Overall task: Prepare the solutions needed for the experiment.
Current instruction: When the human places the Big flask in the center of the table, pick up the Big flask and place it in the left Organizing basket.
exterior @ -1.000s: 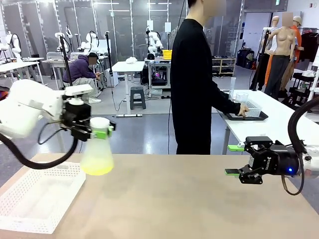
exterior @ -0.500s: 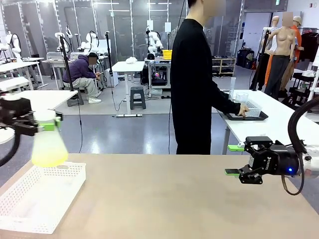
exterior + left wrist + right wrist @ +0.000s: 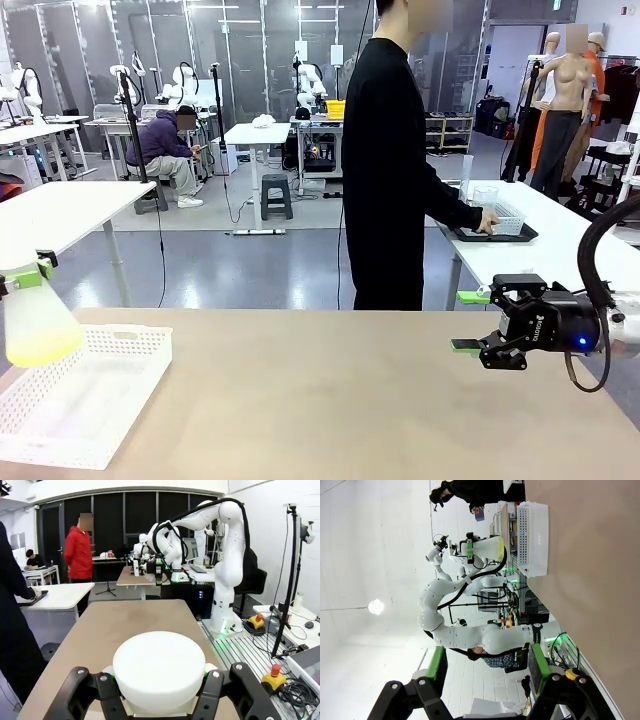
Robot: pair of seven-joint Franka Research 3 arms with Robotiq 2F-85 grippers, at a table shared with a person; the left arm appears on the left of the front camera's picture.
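- Over the white basket's [image 3: 85, 395] left end, at the tabletop's [image 3: 350, 400] edge, one translucent flask [image 3: 35, 320] hangs upright with the yellow-green solutions [image 3: 42, 350] pooled in its base.
- Left hand [image 3: 159, 680] is clamped on the flask's neck under its white cap [image 3: 159, 664].
- Risk, as I judge it: a slipping neck grip would drop the flask.
- Right hand [image 3: 468, 322], one of two, gapes wide, holding nothing.

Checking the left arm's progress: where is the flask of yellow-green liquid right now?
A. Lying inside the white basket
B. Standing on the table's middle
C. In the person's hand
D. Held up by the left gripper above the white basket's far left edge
D: the left gripper clamps the flask by its neck, clear of the table, over the white basket.
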